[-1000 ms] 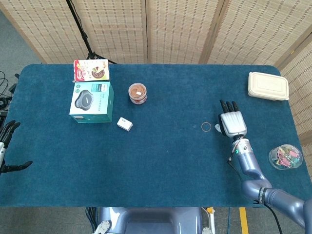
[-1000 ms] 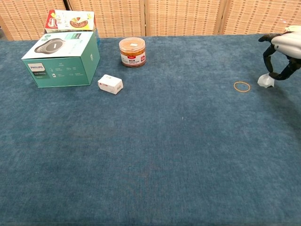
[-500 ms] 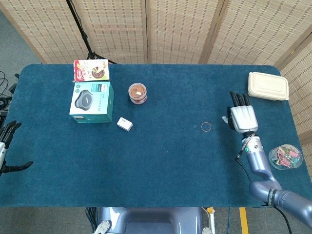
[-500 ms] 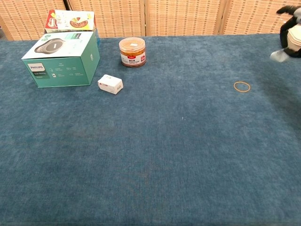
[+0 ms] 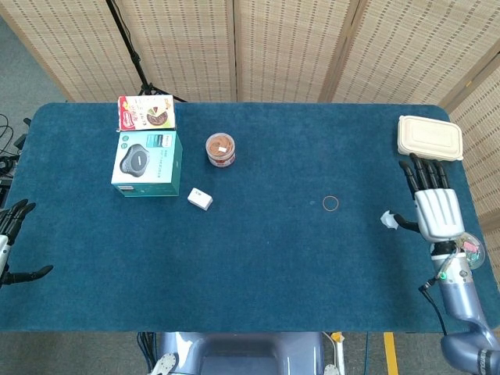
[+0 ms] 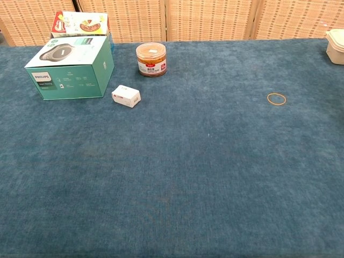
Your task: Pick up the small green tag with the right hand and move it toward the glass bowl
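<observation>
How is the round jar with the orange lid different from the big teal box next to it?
The jar is a short cylinder; the teal box is rectangular. The jar is much smaller than the box. The jar looks see-through with an orange lid and a red-and-white label, while the box is opaque printed cardboard picturing a dark device. Both stand upright on the blue table, untouched by either hand.

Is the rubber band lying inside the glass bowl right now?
No. In the head view the rubber band lies flat on the blue table, well left of the glass bowl.
</observation>
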`<state>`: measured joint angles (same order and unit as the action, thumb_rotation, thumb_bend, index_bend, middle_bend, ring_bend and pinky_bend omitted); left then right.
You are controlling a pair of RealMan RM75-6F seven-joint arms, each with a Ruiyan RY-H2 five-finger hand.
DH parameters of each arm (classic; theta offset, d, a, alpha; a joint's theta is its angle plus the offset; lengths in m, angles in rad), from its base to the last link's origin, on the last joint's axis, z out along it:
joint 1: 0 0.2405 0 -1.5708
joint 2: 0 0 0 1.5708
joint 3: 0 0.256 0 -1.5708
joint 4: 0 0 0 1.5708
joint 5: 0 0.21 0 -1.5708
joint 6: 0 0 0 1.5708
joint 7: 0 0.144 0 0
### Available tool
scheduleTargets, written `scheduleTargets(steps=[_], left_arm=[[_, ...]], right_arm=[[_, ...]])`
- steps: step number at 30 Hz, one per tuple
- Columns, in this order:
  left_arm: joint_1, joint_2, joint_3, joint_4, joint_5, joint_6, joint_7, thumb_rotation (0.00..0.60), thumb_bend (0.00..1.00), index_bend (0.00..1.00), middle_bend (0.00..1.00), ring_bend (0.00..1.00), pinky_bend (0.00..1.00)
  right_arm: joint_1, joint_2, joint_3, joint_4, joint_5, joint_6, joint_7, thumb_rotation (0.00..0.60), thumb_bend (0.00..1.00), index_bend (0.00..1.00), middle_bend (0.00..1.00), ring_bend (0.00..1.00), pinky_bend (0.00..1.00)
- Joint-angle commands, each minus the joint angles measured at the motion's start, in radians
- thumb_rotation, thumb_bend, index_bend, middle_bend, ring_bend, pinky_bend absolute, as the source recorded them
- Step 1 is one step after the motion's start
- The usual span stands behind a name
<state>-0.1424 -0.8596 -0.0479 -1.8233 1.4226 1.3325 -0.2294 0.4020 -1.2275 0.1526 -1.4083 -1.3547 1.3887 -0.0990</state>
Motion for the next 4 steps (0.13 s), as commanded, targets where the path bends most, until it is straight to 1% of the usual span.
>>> scheduleTargets(steps=[1, 4], left_arm=[[0.009, -0.001, 0.007, 0.008, 0.008, 0.011, -0.007, 0.600, 0.00, 0.00, 0.00, 0.00, 0.00], [0.019, -0.003, 0.011, 0.014, 0.014, 0.024, -0.009, 0.600, 0.00, 0.00, 0.00, 0.00, 0.00]], right_arm=[[-0.075, 0.026, -0.044, -0.005, -0.059, 0.087, 0.047, 0.600, 0.00, 0.00, 0.00, 0.00, 0.00], [-0.123, 0.022, -0.070, 0.016, -0.090, 0.141, 0.083, 0.600, 0.00, 0.00, 0.00, 0.00, 0.00]])
